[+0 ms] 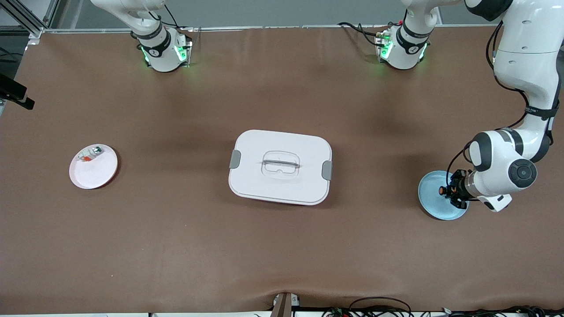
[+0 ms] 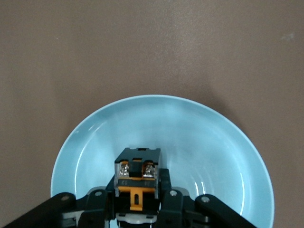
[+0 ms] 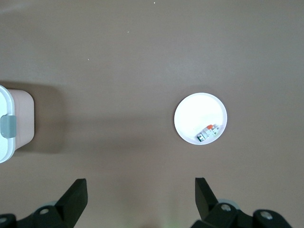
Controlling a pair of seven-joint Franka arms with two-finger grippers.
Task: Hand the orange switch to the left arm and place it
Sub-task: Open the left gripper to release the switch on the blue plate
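Note:
The orange switch (image 1: 441, 190), a tiny black part with an orange end, is between the fingers of my left gripper (image 1: 454, 193) over the light blue plate (image 1: 434, 208) at the left arm's end of the table. In the left wrist view the gripper (image 2: 138, 202) is letting go of the switch (image 2: 137, 173) just above the plate (image 2: 199, 137). My right gripper (image 3: 140, 194) is open and empty, high over bare table; its fingertips show at the left edge of the front view. The white box (image 1: 280, 166) stands in the middle of the table, and its edge shows in the right wrist view (image 3: 5, 128).
A white round plate (image 1: 99, 172) lies toward the right arm's end and holds a small white part with red and green bits (image 1: 89, 154); both show in the right wrist view, plate (image 3: 197, 111) and part (image 3: 207, 133). Brown table lies between the box and each plate.

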